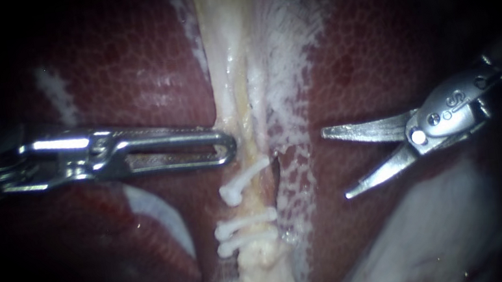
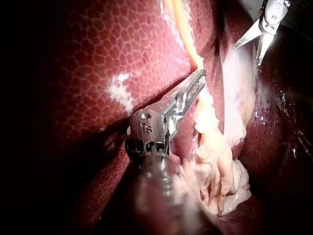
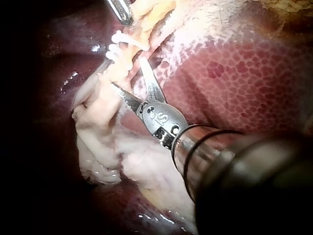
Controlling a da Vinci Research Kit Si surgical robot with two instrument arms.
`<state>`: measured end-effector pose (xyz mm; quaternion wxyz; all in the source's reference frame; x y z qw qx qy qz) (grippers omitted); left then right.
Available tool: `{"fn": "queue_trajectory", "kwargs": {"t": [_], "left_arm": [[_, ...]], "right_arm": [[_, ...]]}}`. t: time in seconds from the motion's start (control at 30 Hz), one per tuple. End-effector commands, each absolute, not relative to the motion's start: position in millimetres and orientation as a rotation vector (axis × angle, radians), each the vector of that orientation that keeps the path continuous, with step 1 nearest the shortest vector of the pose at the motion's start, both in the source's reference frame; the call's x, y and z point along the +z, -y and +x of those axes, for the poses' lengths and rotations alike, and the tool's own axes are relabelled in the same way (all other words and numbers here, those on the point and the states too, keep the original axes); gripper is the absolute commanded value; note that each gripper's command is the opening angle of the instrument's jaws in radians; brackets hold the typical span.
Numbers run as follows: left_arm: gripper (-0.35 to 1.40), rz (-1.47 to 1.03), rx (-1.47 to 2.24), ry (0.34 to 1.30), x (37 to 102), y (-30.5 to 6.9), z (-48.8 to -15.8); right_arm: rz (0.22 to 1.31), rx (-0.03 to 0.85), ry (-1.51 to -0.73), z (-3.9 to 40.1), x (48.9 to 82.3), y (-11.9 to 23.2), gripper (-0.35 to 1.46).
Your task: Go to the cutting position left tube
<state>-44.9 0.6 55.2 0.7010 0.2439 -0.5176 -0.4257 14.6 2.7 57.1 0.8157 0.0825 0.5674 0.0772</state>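
A pale tube (image 1: 239, 106) runs down the middle of the dark red liver (image 1: 122, 67). It carries three white clips: one upper clip (image 1: 242, 182) and two lower clips (image 1: 243, 225) close together. My left instrument (image 1: 226, 147) comes in flat from the left, its slotted jaws shut on the pale tissue at the tube's edge just above the clips. My right instrument (image 1: 335, 164) has two blades standing open, pointing at the tube from the right and apart from it. In the right wrist view the open blades (image 3: 128, 73) lie close beside the clips (image 3: 119, 47).
White, frayed membrane (image 1: 284, 71) lies over the liver right of the tube. A pale lump of tissue (image 3: 105, 142), seen in the right wrist view, lies under my right instrument's shaft. The liver (image 2: 98, 73) fills the left wrist view beside my left instrument (image 2: 194, 84); my right instrument (image 2: 247, 55) shows beyond it.
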Motion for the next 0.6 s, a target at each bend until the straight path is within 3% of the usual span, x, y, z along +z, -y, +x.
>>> {"fn": "queue_trajectory", "kwargs": {"t": [0.03, 0.2, 0.6], "left_arm": [[-0.35, 0.543, -0.948, 1.153, 55.2, -0.6, -44.9], [-0.35, 0.544, -0.947, 1.153, 55.2, -0.5, -44.7], [-0.35, 0.552, -0.946, 1.153, 52.8, 0.0, -44.2]], "right_arm": [[0.182, 0.160, -1.214, 14.6, 57.1, -2.7, 1.42], [0.256, 0.159, -1.240, 14.6, 57.4, -2.3, 1.39], [0.430, 0.190, -1.169, 15.0, 58.8, -0.8, 1.17]]}}
